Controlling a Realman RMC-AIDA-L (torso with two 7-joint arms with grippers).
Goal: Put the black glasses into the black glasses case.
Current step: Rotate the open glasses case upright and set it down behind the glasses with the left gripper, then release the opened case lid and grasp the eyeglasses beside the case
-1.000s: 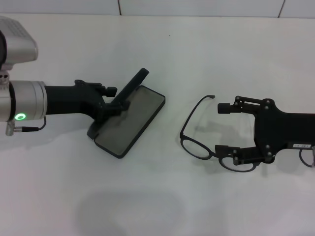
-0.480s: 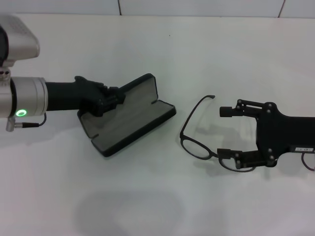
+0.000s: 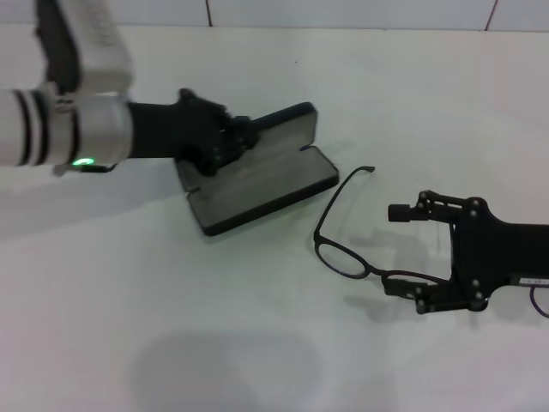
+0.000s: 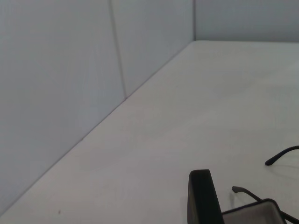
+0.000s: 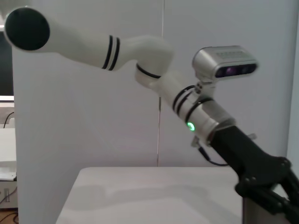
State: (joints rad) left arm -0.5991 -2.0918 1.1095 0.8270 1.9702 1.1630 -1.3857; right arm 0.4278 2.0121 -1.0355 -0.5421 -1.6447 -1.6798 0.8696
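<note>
Case stage is still under way: the black glasses case (image 3: 257, 172) lies open on the table (image 3: 257, 343), grey lining up, lid raised on the far side. My left pincer (image 3: 230, 142) is pressed together on the lid's edge. The black glasses (image 3: 347, 236) rest on the table, not in the case, between my two pincers and apart from the case. My right pincer (image 3: 407, 249) is spread wide, its near finger hovering well above the frame. Nothing gripped there. Left to do: pinch frame, lift, carry toward left pincer, lay inside.
</note>
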